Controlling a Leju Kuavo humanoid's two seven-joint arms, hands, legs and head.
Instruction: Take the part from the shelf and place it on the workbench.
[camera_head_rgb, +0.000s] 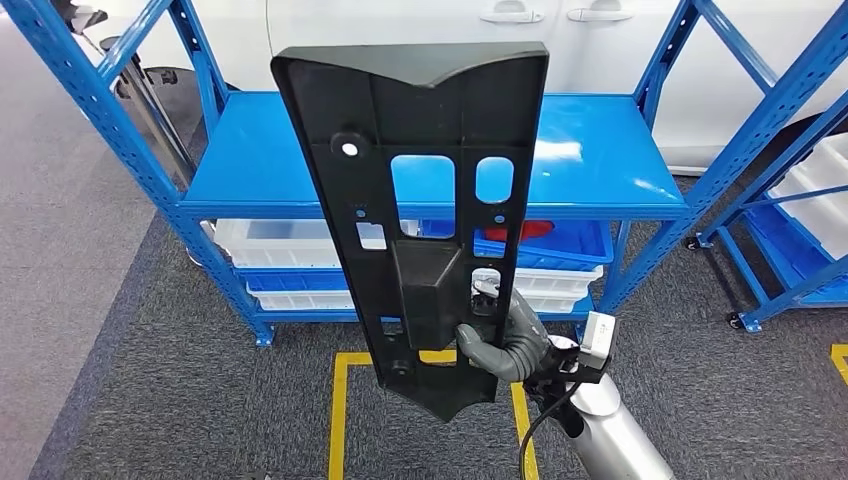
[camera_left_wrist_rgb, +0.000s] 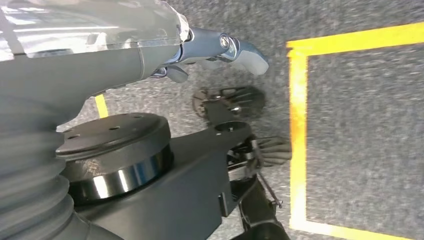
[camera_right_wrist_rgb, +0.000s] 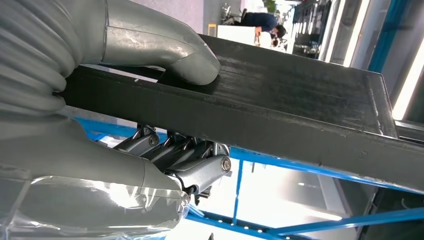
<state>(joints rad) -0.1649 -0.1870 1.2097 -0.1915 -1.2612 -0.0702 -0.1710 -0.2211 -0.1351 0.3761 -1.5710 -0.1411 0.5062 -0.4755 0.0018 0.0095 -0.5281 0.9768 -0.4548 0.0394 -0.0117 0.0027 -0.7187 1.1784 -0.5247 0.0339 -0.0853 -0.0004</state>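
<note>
Head view: long black part upright, tilted slightly, top edge at 12 o'clock, pointed lower end at 6 o'clock. Ribbed inner face toward camera, several cutouts through it, a raised block low on its middle. Held off the shelf, in the air in front of the blue shelf, above grey carpet. Right hand clamped on the part's lower edge at about 5 o'clock, thumb on the near face, fingers wrapped behind through a cutout. Silver forearm rising from 5 o'clock of frame. Top deck of shelf blue and glossy, showing through the part's openings. White bins and a blue bin on the lower level, something red inside the blue one. Yellow floor tape forming a box outline under the part. White car body behind shelf at 12 o'clock, a second blue rack at 3 o'clock.

Right wrist view: grey thumb pressed flat on the dark face of the part, darker fingers curled under its opposite side. Firm pinch, part held edge-on. A person far off in the background.

Left wrist view: left hand hanging over grey carpet, holding nothing, one light-tipped finger extended. Remaining fingers mostly hidden; cannot tell whether spread or curled. Yellow tape on floor at 3 o'clock of the hand.
</note>
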